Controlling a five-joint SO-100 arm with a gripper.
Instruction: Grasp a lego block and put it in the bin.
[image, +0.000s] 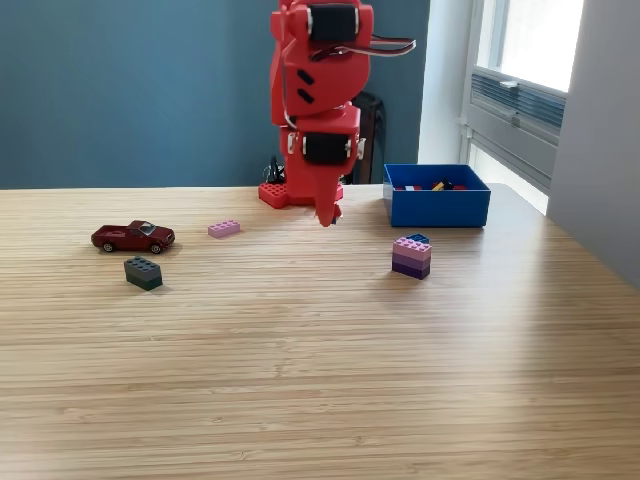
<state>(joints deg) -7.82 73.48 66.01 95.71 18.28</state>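
Note:
My red arm stands at the far middle of the wooden table, folded down, with its gripper (328, 214) pointing at the tabletop and nearly shut with a small piece in it. A flat pink lego block (224, 228) lies to its left in the exterior view. A dark green block (143, 272) sits nearer the front left. A stack of pink and purple blocks (412, 257) stands to the right, in front of the bright blue bin (437, 206). A few small pieces show inside the bin.
A dark red toy pickup truck (132, 237) sits at the exterior view's left, just behind the dark green block. The table's right edge runs close to a window wall. A dark chair back shows behind the arm.

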